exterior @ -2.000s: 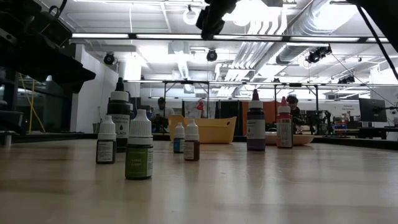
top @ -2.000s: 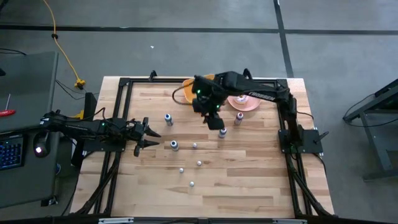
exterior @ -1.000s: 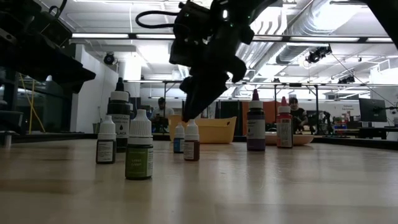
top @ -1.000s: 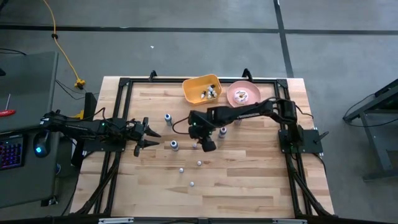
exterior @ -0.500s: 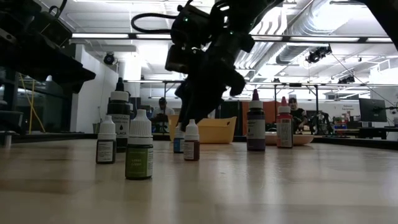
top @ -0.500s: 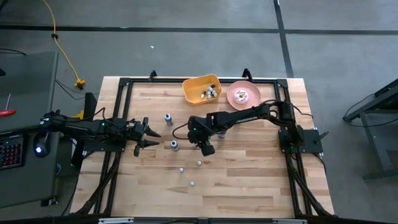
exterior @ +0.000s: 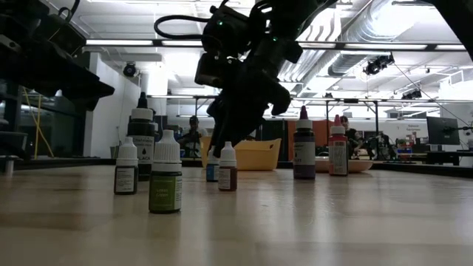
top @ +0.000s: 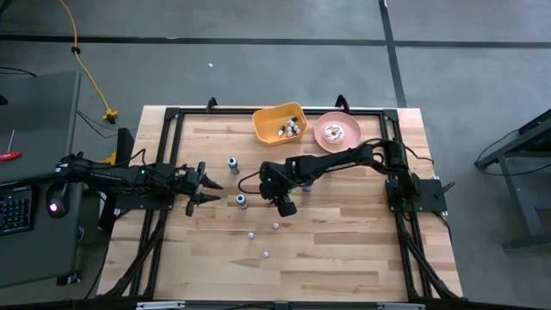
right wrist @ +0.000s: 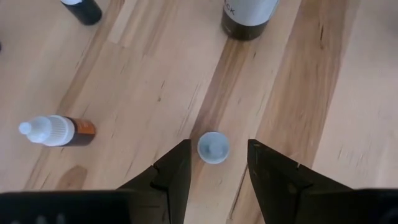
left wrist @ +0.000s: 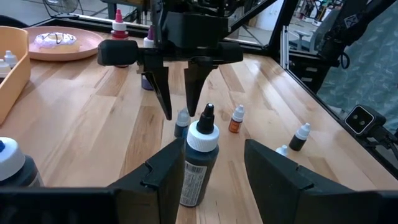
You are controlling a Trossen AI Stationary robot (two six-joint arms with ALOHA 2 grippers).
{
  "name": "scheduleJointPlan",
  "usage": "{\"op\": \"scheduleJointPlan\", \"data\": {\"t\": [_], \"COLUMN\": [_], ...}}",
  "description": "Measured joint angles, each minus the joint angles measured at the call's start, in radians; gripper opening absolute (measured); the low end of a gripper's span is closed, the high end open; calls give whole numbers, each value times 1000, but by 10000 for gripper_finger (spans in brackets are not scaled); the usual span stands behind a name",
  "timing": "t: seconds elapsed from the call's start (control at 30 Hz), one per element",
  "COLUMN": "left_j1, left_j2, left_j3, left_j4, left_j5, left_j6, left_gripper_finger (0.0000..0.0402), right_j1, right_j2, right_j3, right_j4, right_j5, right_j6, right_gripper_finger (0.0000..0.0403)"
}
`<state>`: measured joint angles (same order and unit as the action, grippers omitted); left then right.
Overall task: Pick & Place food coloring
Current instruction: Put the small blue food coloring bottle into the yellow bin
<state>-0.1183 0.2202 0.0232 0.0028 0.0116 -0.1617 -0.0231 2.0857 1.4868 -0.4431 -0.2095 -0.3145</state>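
Several small food coloring bottles stand upright on the wooden table (top: 344,250). My right gripper (top: 280,205) is open and points down. Its fingers stand on either side of a tiny white-capped bottle (right wrist: 213,147) without touching it, which also shows in the left wrist view (left wrist: 181,121). My left gripper (top: 205,185) is open and waits at the table's left, just behind a taller black bottle (left wrist: 199,163). A brown-and-orange bottle (right wrist: 57,132) stands close by. Two taller bottles (exterior: 304,151) stand toward the far right.
A yellow bin (top: 280,123) holding several bottles and a pink plate (top: 336,132) with a doughnut sit at the far edge. Loose small bottles (top: 265,255) stand toward the near middle. A black frame rail (top: 172,155) runs round the table.
My right gripper, which had swung from the yellow bin toward the table's middle, has shifted slightly toward the left and come down over the tiny white-capped bottle. Its fingers stay open. The bottles have not moved.
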Motion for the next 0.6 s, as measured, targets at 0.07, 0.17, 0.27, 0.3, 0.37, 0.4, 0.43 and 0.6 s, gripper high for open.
{"op": "scheduleJointPlan", "data": {"t": [0.07,0.17,0.27,0.3,0.37,0.4,0.43,0.6], "left_j1": [0,0,0,0,0,0,0,0], "left_j2": [0,0,0,0,0,0,0,0], "left_j3": [0,0,0,0,0,0,0,0], "left_j4": [0,0,0,0,0,0,0,0], "left_j5": [-1,-2,-3,-3,-3,-3,-3,-3], "left_j6": [0,0,0,0,0,0,0,0], "left_gripper_finger": [163,163,163,163,163,163,163,163], "right_j1": [2,6,7,7,7,6,7,9], "right_j2": [0,4,5,5,5,5,5,5], "right_j3": [0,0,0,0,0,0,0,0], "right_j4": [0,1,1,3,3,3,4,20], "right_j5": [-7,-6,-7,-7,-7,-7,-6,-4], "right_j6": [0,-4,-4,-4,-4,-4,-4,-3], "right_gripper_finger": [146,144,143,143,142,142,142,140]}}
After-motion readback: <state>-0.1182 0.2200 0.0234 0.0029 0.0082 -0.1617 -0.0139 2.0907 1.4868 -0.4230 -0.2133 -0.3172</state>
